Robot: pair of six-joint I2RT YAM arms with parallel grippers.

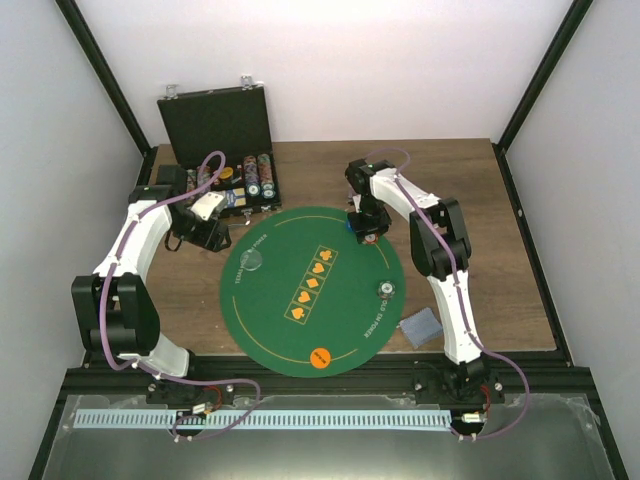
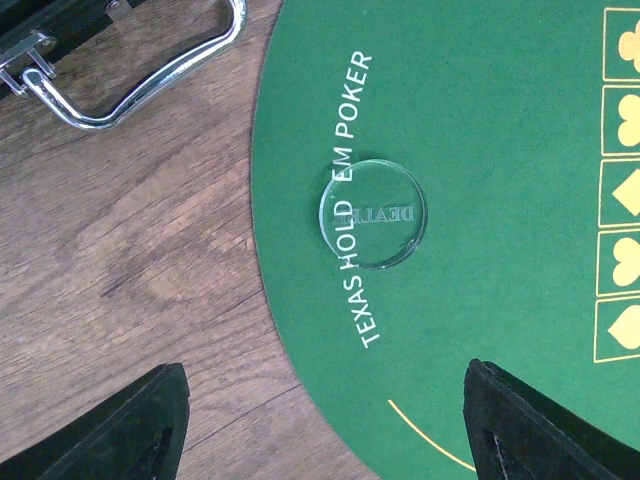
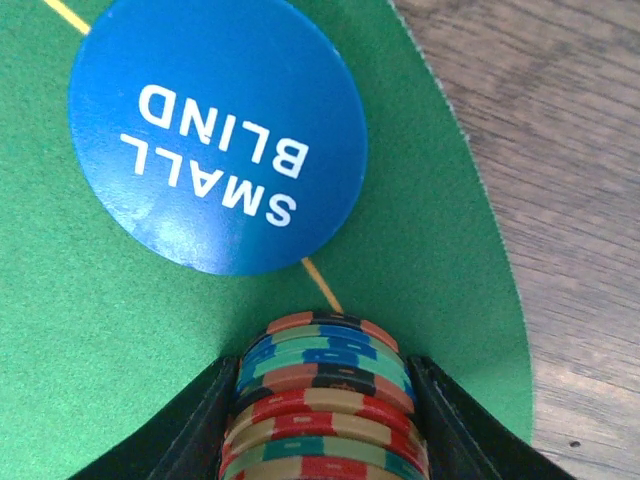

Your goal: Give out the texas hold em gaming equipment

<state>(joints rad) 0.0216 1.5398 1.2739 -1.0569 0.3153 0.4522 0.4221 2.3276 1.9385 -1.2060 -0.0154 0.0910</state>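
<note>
Several gripped chips (image 3: 325,395), right-wrist view only

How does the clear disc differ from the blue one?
The clear disc is see-through with faint DEALER lettering; the blue disc is opaque with bold white SMALL BLIND. The clear disc overlaps the printed white lettering; the blue disc overlaps a yellow line. Both are round and lie flat on the green mat.

My left wrist feed shows white lettering on the green mat (image 2: 480,120): "TEXAS HOLD EM POKER". The clear disc (image 2: 372,212) lying on it reads "DEALER", mirrored. Gold suit signs (image 2: 625,195) sit in boxes on the mat. On the right wrist feed, the blue disc (image 3: 218,130) says "SMALL BLIND". From above, the orange disc (image 1: 320,356) bears a dark mark, possibly words, too small to read.
</note>
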